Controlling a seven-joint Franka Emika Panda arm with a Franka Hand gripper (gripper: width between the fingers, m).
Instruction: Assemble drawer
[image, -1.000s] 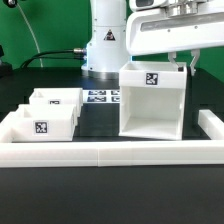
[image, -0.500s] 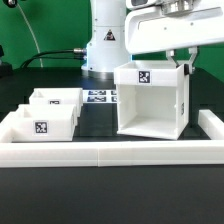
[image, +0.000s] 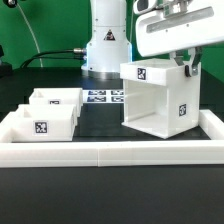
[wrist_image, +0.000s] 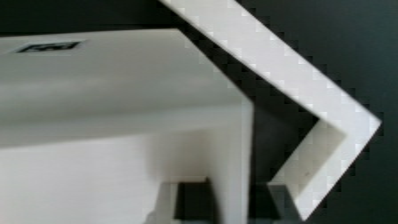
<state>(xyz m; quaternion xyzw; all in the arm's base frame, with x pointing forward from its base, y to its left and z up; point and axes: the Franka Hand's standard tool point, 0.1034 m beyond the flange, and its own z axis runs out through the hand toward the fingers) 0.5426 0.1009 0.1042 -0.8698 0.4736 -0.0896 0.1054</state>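
Observation:
The drawer's tall white housing (image: 158, 98) stands at the exterior view's right, turned so that a second side with a tag shows. My gripper (image: 186, 68) is shut on the top edge of its right wall. In the wrist view the housing (wrist_image: 107, 110) fills most of the picture, and my gripper (wrist_image: 240, 205) has that wall between its two fingers (wrist_image: 192, 203). Two small open-top trays sit at the exterior view's left, one in front (image: 40, 122) and one behind (image: 58, 100), both free of the gripper.
A long low white wall (image: 110, 152) runs along the front and up both sides; it also shows in the wrist view (wrist_image: 267, 60) as a bent white band. The marker board (image: 100, 96) lies behind, in front of the robot base (image: 105, 45).
The housing has turned in my grip: its open front swung toward the exterior view's left and a tagged side wall came into view. The trays have not moved.

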